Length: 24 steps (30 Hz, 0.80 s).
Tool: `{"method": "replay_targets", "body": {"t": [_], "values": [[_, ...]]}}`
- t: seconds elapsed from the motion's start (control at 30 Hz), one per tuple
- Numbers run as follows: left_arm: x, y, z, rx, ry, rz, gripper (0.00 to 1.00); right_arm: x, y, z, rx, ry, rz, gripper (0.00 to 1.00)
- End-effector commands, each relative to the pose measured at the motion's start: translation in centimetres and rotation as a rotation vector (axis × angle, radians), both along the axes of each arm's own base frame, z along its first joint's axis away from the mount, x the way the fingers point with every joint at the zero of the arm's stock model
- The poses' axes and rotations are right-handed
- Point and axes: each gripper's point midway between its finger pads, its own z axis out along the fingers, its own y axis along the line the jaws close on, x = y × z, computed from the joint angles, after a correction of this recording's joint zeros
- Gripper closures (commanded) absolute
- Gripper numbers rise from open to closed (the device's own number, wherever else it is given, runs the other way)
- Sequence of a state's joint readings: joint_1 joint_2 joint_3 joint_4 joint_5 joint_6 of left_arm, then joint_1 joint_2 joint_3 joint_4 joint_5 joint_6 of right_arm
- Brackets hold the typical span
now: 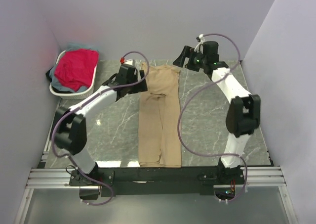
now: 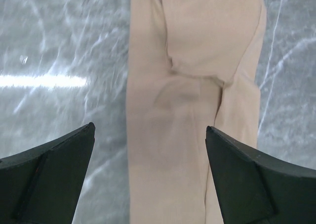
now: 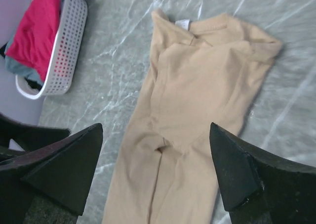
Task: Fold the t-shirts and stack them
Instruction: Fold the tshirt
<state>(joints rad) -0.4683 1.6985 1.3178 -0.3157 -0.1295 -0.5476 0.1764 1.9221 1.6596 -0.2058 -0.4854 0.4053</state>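
One tan t-shirt [image 1: 159, 115], one red t-shirt [image 1: 75, 68] — one white basket [image 3: 69, 46] — one table [image 1: 207, 120].

The shirt [image 1: 159, 117] down the middle of the table [image 1: 113, 130] is plain tan, with a small white neck label [image 3: 183, 24]. The table is grey marble veined in white. At its far left corner, a white perforated basket [image 1: 94, 80] holds a bright red-pink shirt [image 1: 75, 68] over blue-grey cloth [image 3: 20, 69].
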Motion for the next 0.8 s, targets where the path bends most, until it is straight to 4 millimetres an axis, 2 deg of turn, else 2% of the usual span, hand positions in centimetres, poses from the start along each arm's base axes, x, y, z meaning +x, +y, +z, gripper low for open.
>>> {"method": "replay_targets", "body": {"t": [0.0, 0.03, 0.07, 0.1, 0.13, 0.17, 0.2, 0.23, 0.27, 0.3, 0.33, 0.37, 0.43, 0.57, 0.77], "values": [[-3.6, 1.1, 3.4, -0.071, -0.049, 0.033, 0.01, -6.0, -2.5, -2.0, -0.104, 0.106, -0.072, 0.04], [-5.2, 1.6, 1.4, -0.064, -0.003, 0.028, 0.01, -8.7, -2.9, -2.5, -0.103, 0.133, -0.078, 0.04], [-6.3, 1.6, 1.1, -0.087, 0.008, 0.027, 0.00, -10.4, -3.3, -3.2, -0.109, 0.162, -0.081, 0.04], [-7.9, 1.1, 1.9, -0.124, 0.001, -0.006, 0.01, -11.9, -3.5, -3.7, -0.108, 0.179, -0.075, 0.05], [-9.8, 1.3, -0.4, -0.120, 0.047, -0.018, 0.01, -14.7, -3.7, -4.8, -0.112, 0.203, -0.060, 0.06], [-11.0, 1.0, -1.0, -0.141, 0.068, -0.019, 0.00, -16.3, -4.0, -5.3, -0.114, 0.222, -0.053, 0.07], [-12.7, 0.3, -0.5, -0.162, 0.057, -0.048, 0.00, -17.8, -4.1, -5.9, -0.107, 0.243, -0.049, 0.10], [-14.4, 0.4, -2.3, -0.149, 0.094, -0.054, 0.01, -20.3, -4.5, -7.1, -0.103, 0.269, -0.049, 0.11], [-16.1, -0.4, -2.8, -0.162, 0.121, -0.066, 0.01, -21.9, -4.5, -7.7, -0.096, 0.294, -0.043, 0.12], [-17.5, -0.1, -3.3, -0.167, 0.132, -0.066, 0.01, -23.5, -4.1, -8.1, -0.065, 0.318, -0.021, 0.13], [-18.4, -0.2, -3.7, -0.174, 0.141, -0.067, 0.00, -25.6, -4.2, -8.9, -0.050, 0.327, -0.019, 0.14], [-19.6, -0.8, -3.9, -0.195, 0.160, -0.077, 0.00, -26.8, -4.0, -9.2, -0.035, 0.339, -0.010, 0.15], [-21.4, -0.6, -4.7, -0.212, 0.181, -0.081, 0.01, -29.7, -3.5, -9.7, 0.021, 0.356, 0.015, 0.16], [-24.7, -1.1, -6.5, -0.235, 0.252, -0.105, 0.00, -33.4, -2.7, -10.4, 0.079, 0.395, 0.050, 0.20], [-27.9, -2.0, -8.3, -0.197, 0.316, -0.159, 0.05, -36.3, -3.1, -12.2, 0.073, 0.440, 0.033, 0.24]]}}
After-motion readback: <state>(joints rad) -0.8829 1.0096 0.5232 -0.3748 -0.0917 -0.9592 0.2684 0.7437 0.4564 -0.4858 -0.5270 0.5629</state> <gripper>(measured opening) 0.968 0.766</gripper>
